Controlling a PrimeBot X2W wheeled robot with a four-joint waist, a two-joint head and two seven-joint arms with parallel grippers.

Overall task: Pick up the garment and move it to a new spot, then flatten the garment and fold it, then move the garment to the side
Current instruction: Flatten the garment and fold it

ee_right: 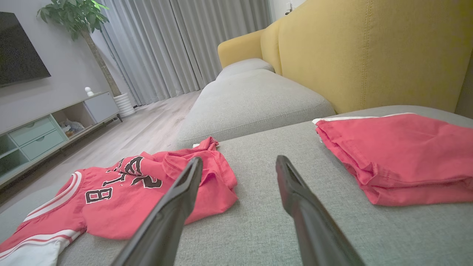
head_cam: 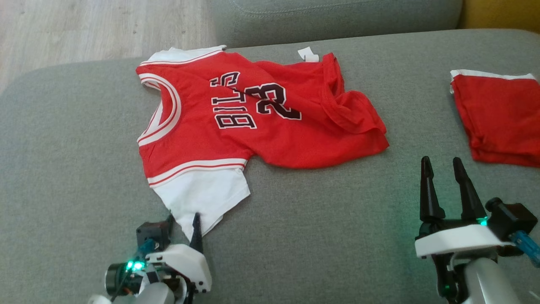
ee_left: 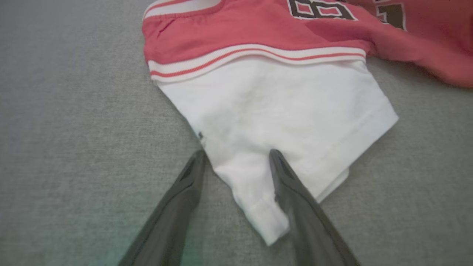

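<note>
The garment, a red jersey with black lettering and white sleeves, lies crumpled on the grey sofa seat. Its lower hem is bunched up toward the right. My left gripper sits at the near white sleeve, jaws open and straddling the sleeve's tip. In the left wrist view the white sleeve runs between the two fingers of the left gripper, the right finger lying over its edge. My right gripper hovers open and empty to the right of the jersey. Its fingers point forward, toward the gap between the jersey and the folded garment.
A folded red garment with a white edge lies at the seat's right end, close to the right gripper. Behind stand a yellow backrest and another grey cushion. Wooden floor lies beyond the seat's far-left edge.
</note>
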